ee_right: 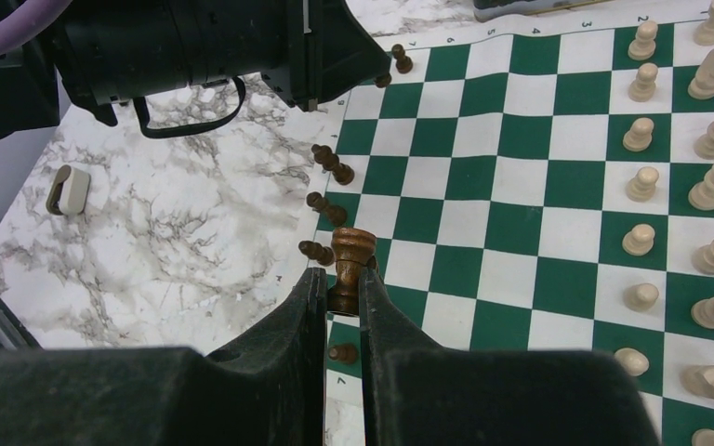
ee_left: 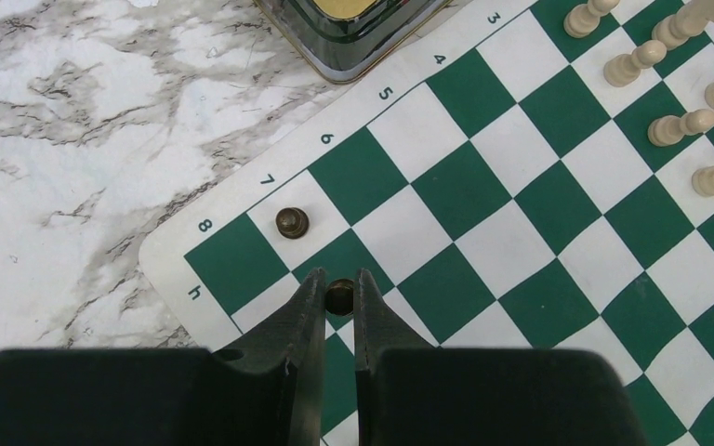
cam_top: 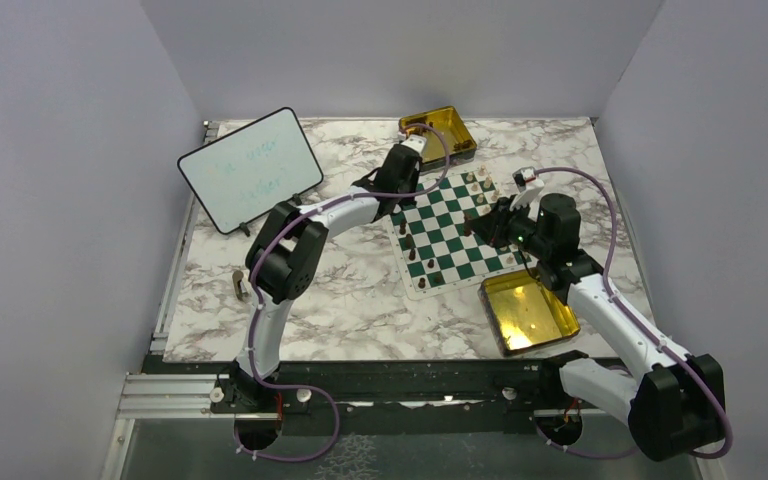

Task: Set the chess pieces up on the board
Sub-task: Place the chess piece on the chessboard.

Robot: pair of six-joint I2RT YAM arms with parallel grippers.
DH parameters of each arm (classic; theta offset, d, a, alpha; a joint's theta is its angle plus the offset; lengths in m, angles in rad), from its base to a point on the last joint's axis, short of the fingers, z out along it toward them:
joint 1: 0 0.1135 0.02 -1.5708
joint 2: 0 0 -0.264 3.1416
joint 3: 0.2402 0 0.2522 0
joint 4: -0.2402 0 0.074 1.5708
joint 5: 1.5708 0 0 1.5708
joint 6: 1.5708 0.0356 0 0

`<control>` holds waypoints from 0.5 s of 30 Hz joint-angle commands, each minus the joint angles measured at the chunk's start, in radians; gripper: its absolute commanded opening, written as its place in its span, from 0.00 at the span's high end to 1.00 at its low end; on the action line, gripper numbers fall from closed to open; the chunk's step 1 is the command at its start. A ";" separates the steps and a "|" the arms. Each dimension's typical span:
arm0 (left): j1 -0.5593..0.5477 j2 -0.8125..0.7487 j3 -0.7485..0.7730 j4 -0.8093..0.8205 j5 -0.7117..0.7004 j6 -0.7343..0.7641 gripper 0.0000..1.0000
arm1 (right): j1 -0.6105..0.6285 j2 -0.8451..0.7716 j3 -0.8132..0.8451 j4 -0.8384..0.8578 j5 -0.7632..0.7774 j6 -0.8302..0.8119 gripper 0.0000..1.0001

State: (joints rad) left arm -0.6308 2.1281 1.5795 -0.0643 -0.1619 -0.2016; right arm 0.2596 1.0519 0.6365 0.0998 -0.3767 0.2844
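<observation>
1. Step in hand: placing dark pieces. The left gripper point(ee_left: 338, 281) clamps a dark pawn point(ee_left: 339, 296) beside the board point(ee_left: 511, 251) corner marked h8.
2. The right gripper point(ee_right: 342, 283) grasps a dark rook point(ee_right: 352, 249) above the middle of the board.
3. Next: seat both pieces upright, then release.

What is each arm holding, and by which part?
Left tool: a dark pawn, pinched near its top. Right tool: a taller dark piece, gripped around its lower body.

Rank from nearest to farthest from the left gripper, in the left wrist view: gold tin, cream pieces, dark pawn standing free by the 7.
1. Dark pawn, just beyond the left gripper, slightly left.
2. Gold tin, off the board, at top.
3. Cream pieces, far right.
</observation>
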 commanded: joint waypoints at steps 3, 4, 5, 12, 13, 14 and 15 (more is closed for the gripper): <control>-0.004 0.014 -0.039 0.101 0.010 0.010 0.94 | -0.005 -0.030 0.034 -0.030 0.036 -0.027 0.99; -0.004 0.014 -0.044 0.106 0.011 0.011 0.94 | -0.005 -0.028 0.033 -0.031 0.037 -0.027 0.99; -0.004 0.015 -0.050 0.112 0.016 0.012 0.94 | -0.005 -0.029 0.031 -0.031 0.037 -0.027 0.99; -0.004 0.027 -0.069 0.142 0.039 0.026 0.90 | -0.005 -0.020 0.038 -0.029 0.039 -0.030 0.99; -0.004 0.027 -0.073 0.148 0.039 0.029 0.90 | -0.004 -0.018 0.041 -0.030 0.039 -0.031 0.99; -0.004 0.027 -0.078 0.154 0.038 0.032 0.89 | -0.004 -0.015 0.044 -0.031 0.040 -0.031 0.99; -0.004 0.029 -0.080 0.156 0.036 0.034 0.90 | -0.005 -0.013 0.047 -0.031 0.038 -0.032 0.99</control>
State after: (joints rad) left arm -0.6308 2.1372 1.5185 0.0399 -0.1448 -0.1886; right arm 0.2596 1.0431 0.6369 0.0658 -0.3576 0.2676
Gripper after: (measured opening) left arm 0.136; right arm 0.174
